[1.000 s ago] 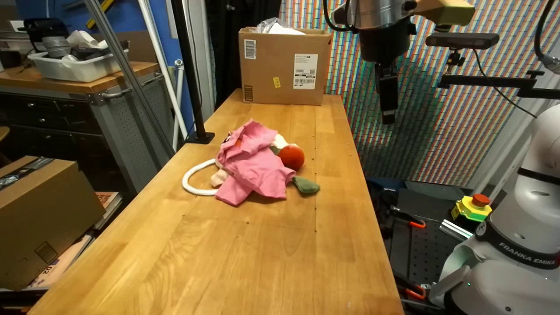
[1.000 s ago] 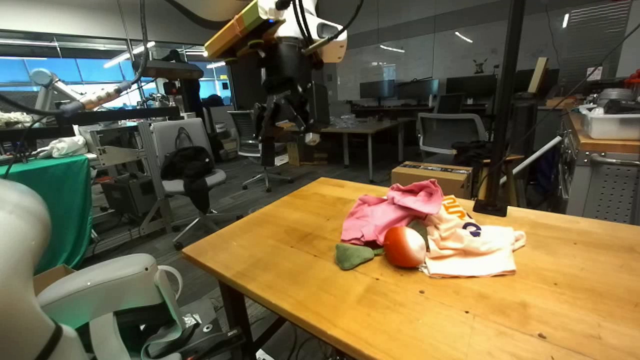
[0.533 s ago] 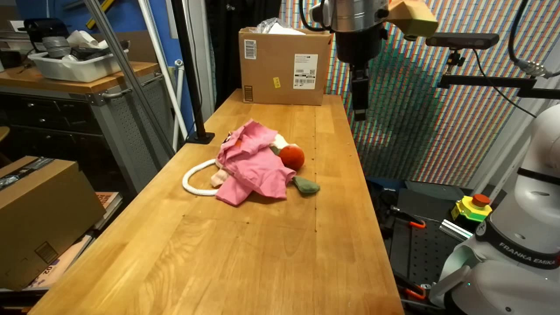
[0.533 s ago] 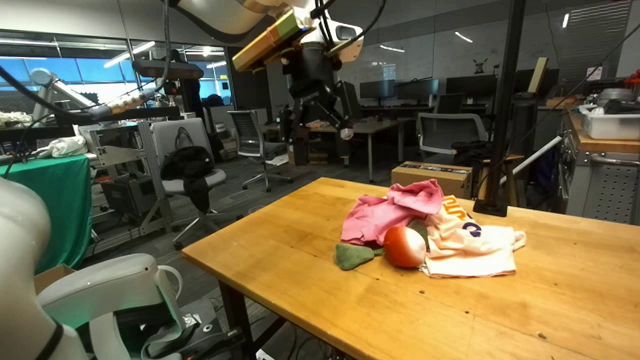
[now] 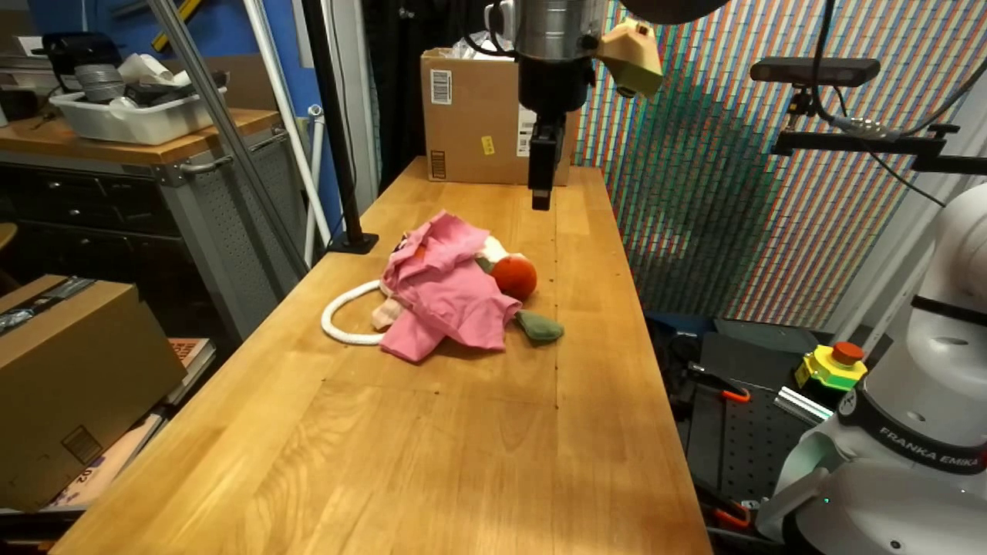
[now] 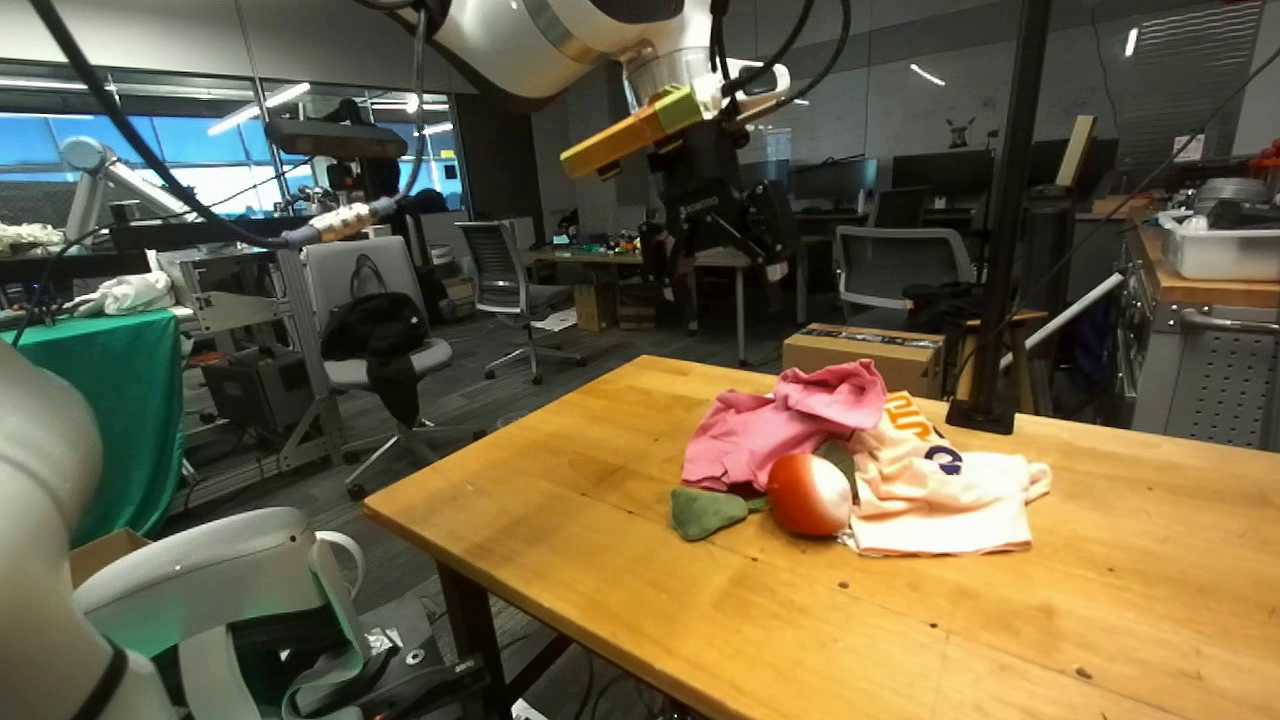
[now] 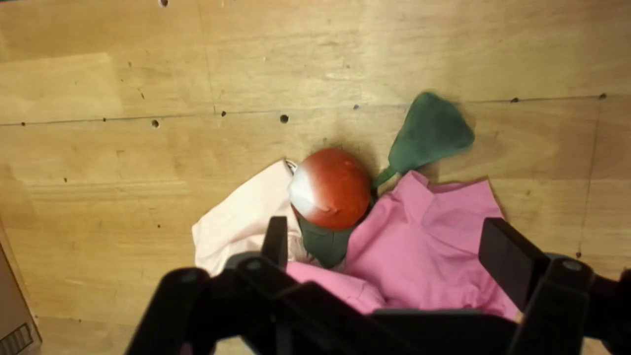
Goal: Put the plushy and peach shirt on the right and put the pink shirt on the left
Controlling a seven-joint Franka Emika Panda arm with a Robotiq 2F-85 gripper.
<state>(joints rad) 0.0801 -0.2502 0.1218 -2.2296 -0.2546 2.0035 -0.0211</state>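
Note:
The pink shirt (image 5: 451, 293) lies crumpled on top of the pile on the wooden table; it also shows in the wrist view (image 7: 424, 246). The plushy's red-and-white ball (image 6: 810, 493) and green leaf-shaped part (image 6: 708, 512) stick out beside it; the rest is hidden under the pink shirt. The peach shirt (image 6: 950, 515) lies spread against the ball, partly covered by the pink shirt, and shows in the wrist view (image 7: 246, 212). My gripper (image 5: 542, 202) is open and empty, above the pile and apart from it. In the wrist view its fingers (image 7: 512, 261) stand wide apart over the pink shirt.
A white rope loop (image 5: 331, 316) sticks out of the pile; I cannot tell what it belongs to. A cardboard box (image 5: 478, 116) stands at the table's far end. A black pole (image 6: 1000, 250) is fixed at the table edge close to the peach shirt.
My gripper has moved from beyond the table's edge to over the table, nearer the pile, and stays open. The shirts and plushy have not moved.

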